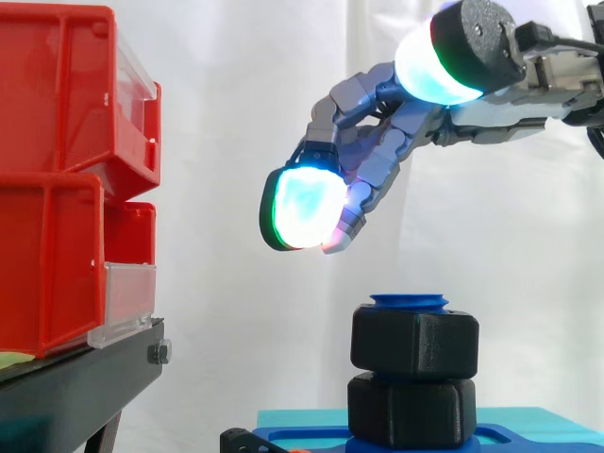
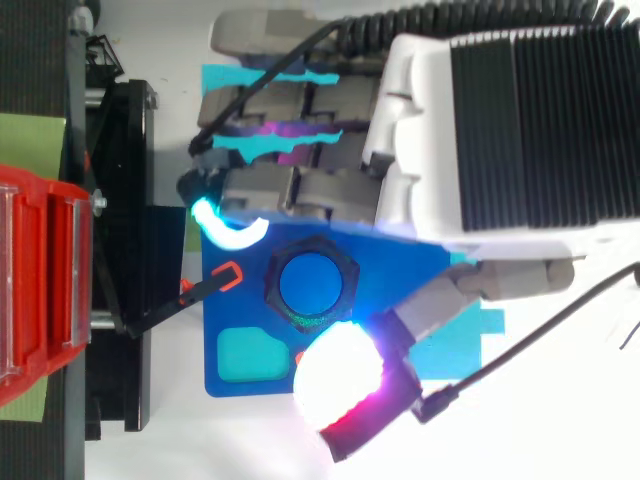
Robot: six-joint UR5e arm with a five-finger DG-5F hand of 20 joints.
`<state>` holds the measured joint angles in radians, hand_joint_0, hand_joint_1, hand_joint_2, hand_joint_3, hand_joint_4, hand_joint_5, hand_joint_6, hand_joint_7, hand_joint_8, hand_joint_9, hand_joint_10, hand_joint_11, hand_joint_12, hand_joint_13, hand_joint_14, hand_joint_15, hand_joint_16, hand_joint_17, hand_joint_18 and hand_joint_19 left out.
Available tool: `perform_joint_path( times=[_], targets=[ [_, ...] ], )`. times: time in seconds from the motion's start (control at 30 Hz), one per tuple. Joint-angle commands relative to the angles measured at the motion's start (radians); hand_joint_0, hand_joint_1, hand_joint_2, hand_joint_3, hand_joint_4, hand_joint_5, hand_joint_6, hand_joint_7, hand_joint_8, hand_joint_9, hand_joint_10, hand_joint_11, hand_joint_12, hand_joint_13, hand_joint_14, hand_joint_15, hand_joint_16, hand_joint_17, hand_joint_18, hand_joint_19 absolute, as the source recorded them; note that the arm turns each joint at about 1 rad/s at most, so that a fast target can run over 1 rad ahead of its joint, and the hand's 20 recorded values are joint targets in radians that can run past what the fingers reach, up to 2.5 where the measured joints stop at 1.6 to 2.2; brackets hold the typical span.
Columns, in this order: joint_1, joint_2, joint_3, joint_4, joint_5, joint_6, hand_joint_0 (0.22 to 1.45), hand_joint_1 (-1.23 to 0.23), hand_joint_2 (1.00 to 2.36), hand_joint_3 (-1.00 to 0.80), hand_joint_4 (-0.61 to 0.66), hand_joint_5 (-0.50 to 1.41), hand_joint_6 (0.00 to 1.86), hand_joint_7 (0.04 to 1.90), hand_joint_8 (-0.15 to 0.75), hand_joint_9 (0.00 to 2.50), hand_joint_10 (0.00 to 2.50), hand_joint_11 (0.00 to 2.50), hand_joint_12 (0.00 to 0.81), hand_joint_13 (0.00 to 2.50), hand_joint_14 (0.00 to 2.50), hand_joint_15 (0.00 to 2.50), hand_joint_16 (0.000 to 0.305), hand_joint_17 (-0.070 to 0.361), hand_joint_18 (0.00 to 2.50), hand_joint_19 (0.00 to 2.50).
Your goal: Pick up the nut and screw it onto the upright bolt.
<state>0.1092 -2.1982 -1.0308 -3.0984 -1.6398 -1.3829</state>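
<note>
My hand (image 1: 377,142) hangs open and empty above the black plastic hex nut (image 1: 415,342), which is threaded near the top of the blue upright bolt (image 1: 409,301); best lower straight, pads on opposite flats, turn level.

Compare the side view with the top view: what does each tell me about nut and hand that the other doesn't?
Side view gives height: the black nut sits near the top of the upright bolt, above a second black hex piece, and the hand hangs clear above it, holding nothing. Top view gives plan: the nut's hexagon rings the bolt on a blue base plate with a teal recess, and glowing pads flank it. Both share the red bins, the nut, and the open hand.
</note>
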Motion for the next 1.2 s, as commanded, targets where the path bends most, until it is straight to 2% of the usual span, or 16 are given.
perform_joint_path(
  times=[0.0,0.03,0.1,0.27,0.5,0.63,0.97,1.17],
  targets=[
    [0.020,0.000,-0.012,0.014,0.014,0.002,0.52,-0.12,1.00,-0.50,0.22,-0.10,0.50,0.77,0.248,0.76,0.00,0.00,0.302,0.45,0.00,0.00,0.028,0.063,0.00,0.00],
    [0.021,0.000,-0.018,0.017,0.017,0.004,0.52,-0.12,1.00,-0.50,0.22,-0.10,0.50,0.77,0.248,0.75,0.00,0.00,0.303,0.45,0.00,0.00,0.028,0.063,0.00,0.00],
    [0.035,0.000,-0.054,0.049,0.024,0.016,0.52,-0.12,1.00,-0.50,0.22,-0.10,0.50,0.77,0.246,0.75,0.00,0.00,0.303,0.45,0.00,0.00,0.028,0.063,0.00,0.00],
    [0.041,0.000,-0.086,0.093,0.029,0.044,0.52,-0.11,1.00,-0.50,0.22,-0.10,0.50,0.77,0.245,0.74,0.00,0.00,0.303,0.44,0.00,0.00,0.028,0.064,0.00,0.00],
    [0.041,0.000,-0.094,0.092,0.032,0.042,0.52,-0.11,1.00,-0.50,0.22,-0.10,0.50,0.78,0.248,0.74,0.00,0.00,0.304,0.44,0.00,0.00,0.029,0.064,0.00,0.00],
    [0.041,0.000,-0.107,0.099,0.048,0.044,0.52,-0.11,1.00,-0.50,0.23,-0.10,0.50,0.79,0.249,0.74,0.00,0.00,0.303,0.44,0.00,0.00,0.028,0.064,0.00,0.00],
    [0.029,0.000,-0.107,0.084,0.046,0.038,0.52,-0.11,1.00,-0.50,0.23,-0.10,0.50,0.82,0.253,0.75,0.00,0.00,0.304,0.45,0.00,0.00,0.028,0.064,0.00,0.00],
    [0.024,0.000,-0.109,0.075,0.046,0.038,0.52,-0.13,1.00,-0.50,0.26,-0.09,0.50,0.91,0.256,0.75,0.00,0.00,0.304,0.46,0.00,0.00,0.028,0.062,0.01,0.00]
  ],
)
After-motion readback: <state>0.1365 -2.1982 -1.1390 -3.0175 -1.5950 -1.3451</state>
